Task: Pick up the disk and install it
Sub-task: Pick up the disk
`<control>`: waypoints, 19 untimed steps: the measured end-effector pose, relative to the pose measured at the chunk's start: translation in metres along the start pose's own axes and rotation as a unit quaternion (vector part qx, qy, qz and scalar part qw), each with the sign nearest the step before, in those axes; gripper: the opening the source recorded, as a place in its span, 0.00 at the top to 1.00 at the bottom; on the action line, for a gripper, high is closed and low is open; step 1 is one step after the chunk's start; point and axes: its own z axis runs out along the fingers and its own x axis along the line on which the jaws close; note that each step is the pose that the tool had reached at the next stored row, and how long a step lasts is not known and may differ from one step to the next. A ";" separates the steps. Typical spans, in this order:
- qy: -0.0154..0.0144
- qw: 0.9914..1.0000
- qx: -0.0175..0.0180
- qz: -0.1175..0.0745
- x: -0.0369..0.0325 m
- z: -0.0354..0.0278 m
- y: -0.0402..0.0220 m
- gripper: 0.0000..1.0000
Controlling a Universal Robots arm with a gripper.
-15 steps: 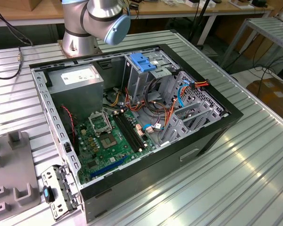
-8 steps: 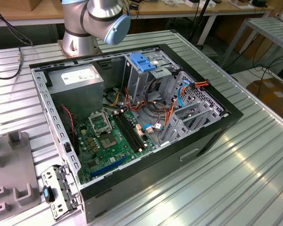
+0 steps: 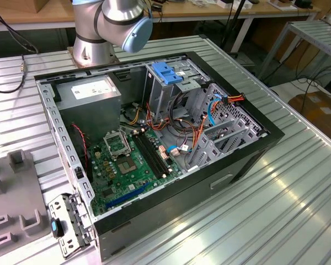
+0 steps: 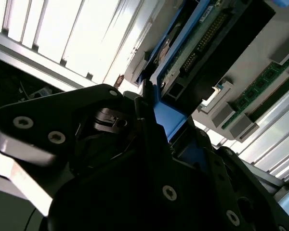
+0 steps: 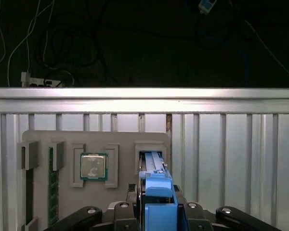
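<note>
A ribbed metal table [image 5: 231, 144] is seen, with a grey tray [image 5: 120, 139] laid on it. In a tray slot the disk [image 5: 158, 185] is stood, its blue carrier end clamped by the gripper [image 5: 159, 208].

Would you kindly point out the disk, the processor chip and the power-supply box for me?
disk [image 5: 159, 185]: first wrist view, on its blue carrier tab.
processor chip [image 5: 93, 167]: first wrist view, centre of its metal lid.
power-supply box [image 3: 91, 91]: exterior view, on its white label.
</note>
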 end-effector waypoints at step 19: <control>0.000 1.000 0.000 0.004 0.0000 0.0000 0.0001 0.63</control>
